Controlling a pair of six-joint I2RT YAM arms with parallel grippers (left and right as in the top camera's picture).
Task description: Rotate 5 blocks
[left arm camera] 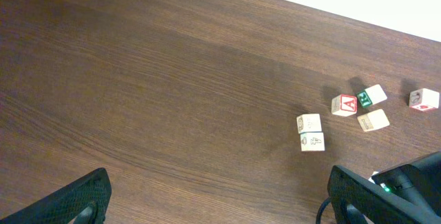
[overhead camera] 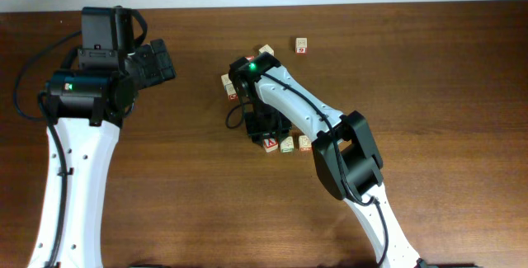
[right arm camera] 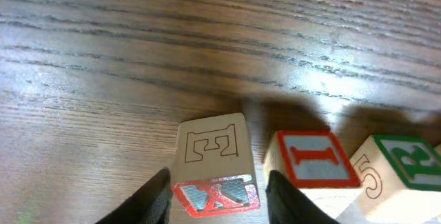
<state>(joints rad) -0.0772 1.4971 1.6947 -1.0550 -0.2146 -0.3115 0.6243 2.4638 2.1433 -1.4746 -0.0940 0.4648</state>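
The blocks [overhead camera: 287, 144] lie scattered about the middle of the table [overhead camera: 429, 70], three in a row under the right arm [overhead camera: 297, 107]; the right gripper [right arm camera: 217, 198] straddles the E-topped block [right arm camera: 210, 147] there, jaws narrow, a sliver of gap on one side, so we judge it unclamped; the left gripper [left arm camera: 220, 203] hangs wide and empty, well apart. Our worry: the red I block [right arm camera: 310, 156] sits just beside one finger, the green R block [right arm camera: 406, 160] beyond it; a twist or careless lift may knock them, and a loose hold would let the block slip.
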